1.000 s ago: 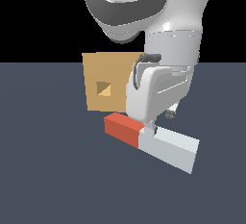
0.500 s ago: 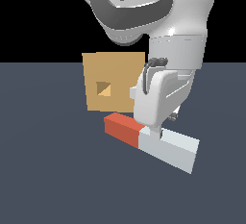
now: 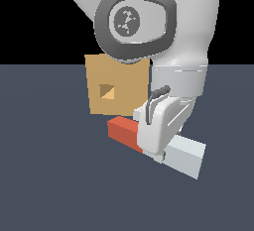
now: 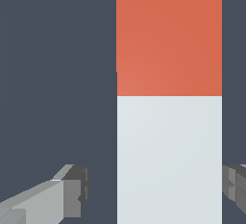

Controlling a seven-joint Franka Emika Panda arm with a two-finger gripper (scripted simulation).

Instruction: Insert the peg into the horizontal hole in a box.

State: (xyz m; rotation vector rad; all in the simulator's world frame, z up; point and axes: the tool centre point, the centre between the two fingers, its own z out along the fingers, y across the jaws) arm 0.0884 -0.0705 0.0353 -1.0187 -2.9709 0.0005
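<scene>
— Where is the peg (image 4: 169, 103) found?
— On the floor, at the box's (image 3: 118, 84) five o'clock, red end nearest the hole (image 3: 107, 91).
— And the gripper (image 4: 156, 189)?
— Spread apart astride the pale part (no contact seen), set for a grasp; it has been lowered since the earlier frame.

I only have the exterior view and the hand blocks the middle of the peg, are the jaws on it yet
Observer: No. In the wrist view one finger stands off the peg with floor showing between.
Operator: And the other side?
Observer: The other finger sits right by the peg's edge; contact is too close to tell.
Operator: Which part are they straddling?
Observer: The pale part, a little past the red section's boundary.
</scene>
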